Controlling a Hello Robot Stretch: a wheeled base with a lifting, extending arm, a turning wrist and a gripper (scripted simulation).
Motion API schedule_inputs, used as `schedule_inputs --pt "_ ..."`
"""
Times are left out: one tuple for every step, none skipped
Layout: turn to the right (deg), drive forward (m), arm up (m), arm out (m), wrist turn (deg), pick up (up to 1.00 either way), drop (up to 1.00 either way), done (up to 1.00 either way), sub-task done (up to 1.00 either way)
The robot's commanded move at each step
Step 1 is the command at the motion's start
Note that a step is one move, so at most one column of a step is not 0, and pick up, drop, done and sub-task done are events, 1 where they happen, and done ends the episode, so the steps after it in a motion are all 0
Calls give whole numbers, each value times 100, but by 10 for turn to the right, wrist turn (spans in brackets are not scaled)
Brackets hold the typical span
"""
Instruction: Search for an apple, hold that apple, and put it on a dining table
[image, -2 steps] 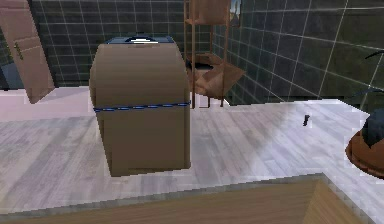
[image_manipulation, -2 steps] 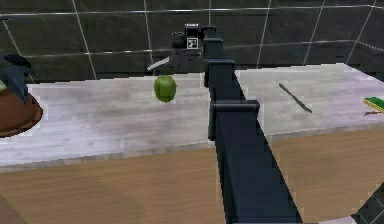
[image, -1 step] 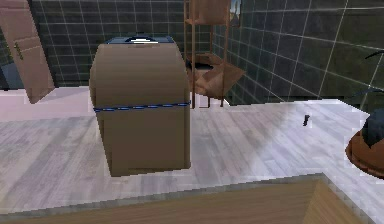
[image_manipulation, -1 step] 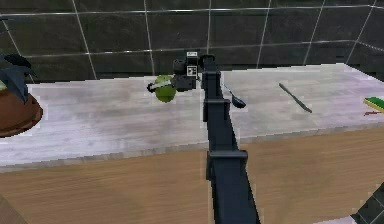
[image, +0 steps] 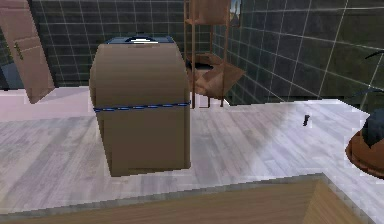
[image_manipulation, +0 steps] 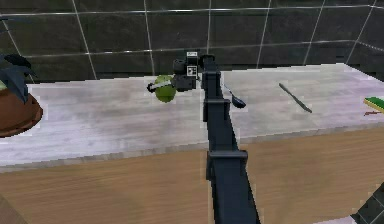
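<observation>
Arm side view: a green apple (image_manipulation: 165, 89) shows at the far end of the pincer (image_manipulation: 176, 77), just toward the picture's left, over the pale surface (image_manipulation: 100, 120). Whether the pincer is grasping it cannot be told.

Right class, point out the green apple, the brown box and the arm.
green apple (image_manipulation: 165, 90): arm side view, its middle.
brown box (image: 150, 125): forward view, front face.
arm (image_manipulation: 224, 140): arm side view, mid-bar.

Dark square arm bar (image_manipulation: 224, 150), small white squares (image_manipulation: 189, 66) with black marks, dark hand (image_manipulation: 174, 80)
</observation>
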Motion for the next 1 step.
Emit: schedule_inputs --pt "0 0 8 0 0 0 0 0 0"
